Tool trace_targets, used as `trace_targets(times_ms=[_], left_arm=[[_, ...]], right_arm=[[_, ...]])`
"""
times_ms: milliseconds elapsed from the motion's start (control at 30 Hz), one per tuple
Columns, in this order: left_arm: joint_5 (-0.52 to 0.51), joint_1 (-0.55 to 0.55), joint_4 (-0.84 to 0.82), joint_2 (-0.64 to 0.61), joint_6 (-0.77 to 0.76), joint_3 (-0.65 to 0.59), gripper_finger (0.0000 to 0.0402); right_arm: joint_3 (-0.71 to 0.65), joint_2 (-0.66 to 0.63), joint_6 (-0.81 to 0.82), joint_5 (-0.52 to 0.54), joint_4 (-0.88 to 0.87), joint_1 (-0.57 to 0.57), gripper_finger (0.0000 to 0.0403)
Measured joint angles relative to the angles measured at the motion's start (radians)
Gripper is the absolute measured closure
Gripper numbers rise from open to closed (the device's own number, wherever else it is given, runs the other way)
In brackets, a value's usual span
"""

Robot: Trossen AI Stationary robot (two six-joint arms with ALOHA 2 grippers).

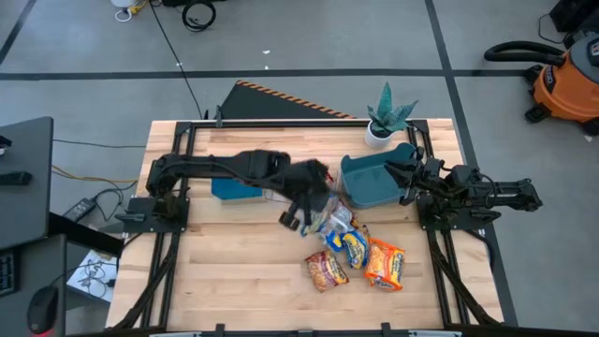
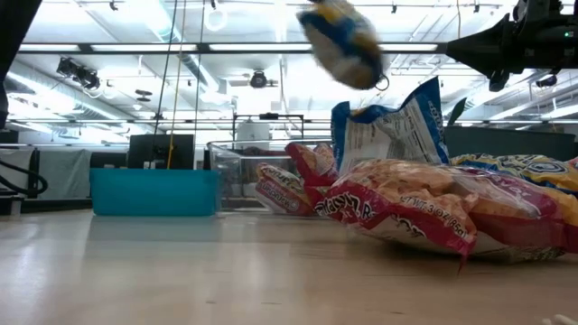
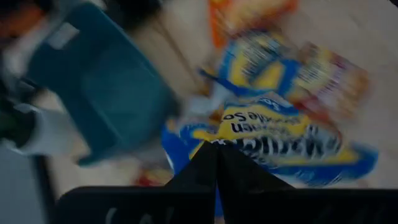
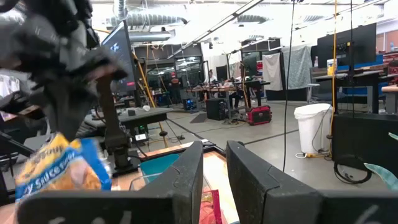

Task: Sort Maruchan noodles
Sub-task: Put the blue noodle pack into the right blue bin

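My left gripper (image 1: 301, 217) (image 3: 216, 163) is over the table's middle, shut on a blue-and-yellow noodle packet (image 3: 280, 138) (image 2: 343, 41), which also shows in the right wrist view (image 4: 59, 168). More packets lie in a heap on the table: a blue-and-yellow one (image 1: 352, 246), a maroon one (image 1: 326, 270) and an orange one (image 1: 384, 264). In the low view the maroon packet (image 2: 406, 203) lies flat in front of a blue-and-white one (image 2: 388, 126) that stands up. My right gripper (image 1: 409, 178) (image 4: 214, 177) is open and waits over the teal bin's right side. My left gripper pinches the blue-and-yellow packet between its two shut fingers at the wrapper's edge (image 3: 219, 138). The fingers slant down from the table's left. The packet is lifted clear of the table and hangs past the fingertips, blurred.
A teal bin (image 1: 372, 183) stands at the right, a blue bin (image 1: 234, 190) under the left arm, and a clear bin (image 2: 239, 171) between them in the low view. A potted plant (image 1: 388, 117) is at the far edge. Bare wood lies along the near side (image 1: 234, 281).
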Motion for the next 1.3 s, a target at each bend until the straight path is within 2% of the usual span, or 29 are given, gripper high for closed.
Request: trace_targets(times_ms=[167, 267, 467, 700, 900, 1100, 1300], left_arm=[[0.0, 0.065, 0.228, 0.0, 0.074, -0.05, 0.0395], [0.003, 0.109, 0.406, 0.002, 0.076, -0.104, 0.0395], [0.079, 0.183, 0.732, 0.002, 0.063, -0.229, 0.0395], [0.117, 0.221, 1.067, 0.019, 0.041, -0.402, 0.0395], [0.114, 0.224, 1.097, 0.1, 0.028, -0.42, 0.0395], [0.119, 0.237, 1.123, 0.118, 0.022, -0.419, 0.0395], [0.157, 0.266, 1.226, 0.17, -0.001, -0.418, 0.0395]], right_arm=[[0.0, 0.0, 0.0, 0.0, 0.0, 0.0, 0.0325], [0.0, 0.0, 0.0, 0.0, 0.0, 0.0, 0.0325], [0.0, 0.0, 0.0, 0.0, 0.0, 0.0, 0.0325], [0.0, 0.0, 0.0, 0.0, 0.0, 0.0, 0.0325], [0.0, 0.0, 0.0, 0.0, 0.001, 0.0, 0.0325], [0.0, 0.0, 0.0, -0.001, 0.001, 0.0, 0.0325], [0.0, 0.0, 0.0, 0.0, 0.0, 0.0, 0.0325]])
